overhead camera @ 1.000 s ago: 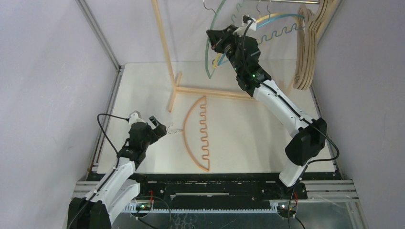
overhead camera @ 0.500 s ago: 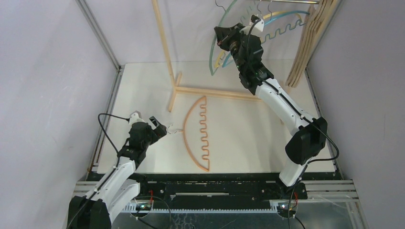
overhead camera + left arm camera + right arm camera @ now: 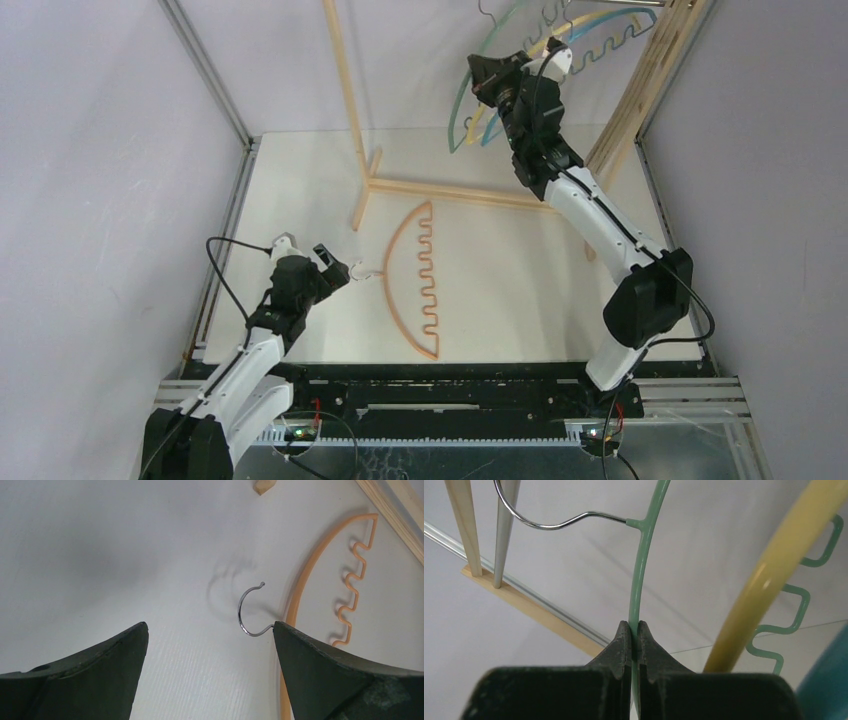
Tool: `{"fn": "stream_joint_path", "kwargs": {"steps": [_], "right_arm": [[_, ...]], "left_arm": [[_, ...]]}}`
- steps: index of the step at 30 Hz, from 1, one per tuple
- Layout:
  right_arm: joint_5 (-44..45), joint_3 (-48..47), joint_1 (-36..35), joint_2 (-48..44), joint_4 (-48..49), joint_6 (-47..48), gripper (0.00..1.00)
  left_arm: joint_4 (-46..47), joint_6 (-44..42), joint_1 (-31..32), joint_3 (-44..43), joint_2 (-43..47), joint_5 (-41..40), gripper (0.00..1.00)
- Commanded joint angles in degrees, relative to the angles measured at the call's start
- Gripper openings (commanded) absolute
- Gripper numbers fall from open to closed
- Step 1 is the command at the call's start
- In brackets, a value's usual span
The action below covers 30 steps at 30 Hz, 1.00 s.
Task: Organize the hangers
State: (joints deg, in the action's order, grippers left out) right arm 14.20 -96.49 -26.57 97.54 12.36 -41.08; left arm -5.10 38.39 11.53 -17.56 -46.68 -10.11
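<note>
Orange hanger (image 3: pixel 384 275) is lying flat on the white worktop (image 3: pixel 520 290) in the top view, with its wavy edge facing right and its metal hook (image 3: pixel 365 271) pointing left. Left fingers (image 3: pixel 322 253) are sitting low just beside that hook; can't tell their spread from here. Right arm is reaching up to the top of the wooden rack (image 3: pixel 345 90), with the right fingers (image 3: pixel 485 72) sitting at the arch of the green hanger (image 3: pixel 458 110). That hanger is hanging tilted, and I can't tell whether its hook is on the bar. Yellow hanger (image 3: pixel 478 125) and teal hanger (image 3: pixel 600 20) are sitting close behind it, and the wooden hangers (image 3: pixel 640 95) are bunching at the far right. Left wrist view: left fingers (image 3: pixel 100 670) are standing spread wide, released, gripping nothing. The hook (image 3: pixel 245 610) is lying ahead between them, its neck right at the tip of the finger on the right of the view; contact unclear. The orange hanger (image 3: pixel 305 575) is curving away past that finger. Right wrist view: right fingers (image 3: pixel 621 645) are clenching the green hanger (image 3: pixel 644 555) on its thin arch, below where its hook (image 3: pixel 549 525) joins. The yellow hanger (image 3: pixel 774 570) is crossing on the right, the teal hanger (image 3: pixel 824 680) is showing in the bottom-right corner, and a rack (image 3: pixel 460 525) post is showing top left.
</note>
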Motion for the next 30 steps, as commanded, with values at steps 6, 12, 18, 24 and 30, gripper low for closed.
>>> {"fn": "stream_joint_path", "kwargs": {"steps": [6,12,18,24,30], "right_arm": [[-0.13,5.78,2.47,-5.68,-0.55,-0.45,0.26],[-0.54,9.42,1.42,-10.43,0.25,2.16,0.44],[3.36,14.57,-3.00,-18.24,-0.17,7.98,0.52],[17.51,20.40,-14.90,-27.84,-0.01,25.19,0.66],[29.88,27.59,-21.36,-35.10,-1.21,36.21,1.00]], "left_arm": [[1.50,-1.26,-0.37,-1.07,0.69,0.39,1.00],[1.56,-1.15,-0.40,-1.42,0.24,0.58,1.00],[1.76,-1.34,-0.41,-1.23,0.01,0.63,1.00],[1.85,-1.36,-0.37,-1.63,-0.32,0.88,1.00],[1.84,-1.56,-0.38,-1.27,-0.63,0.73,1.00]]}}
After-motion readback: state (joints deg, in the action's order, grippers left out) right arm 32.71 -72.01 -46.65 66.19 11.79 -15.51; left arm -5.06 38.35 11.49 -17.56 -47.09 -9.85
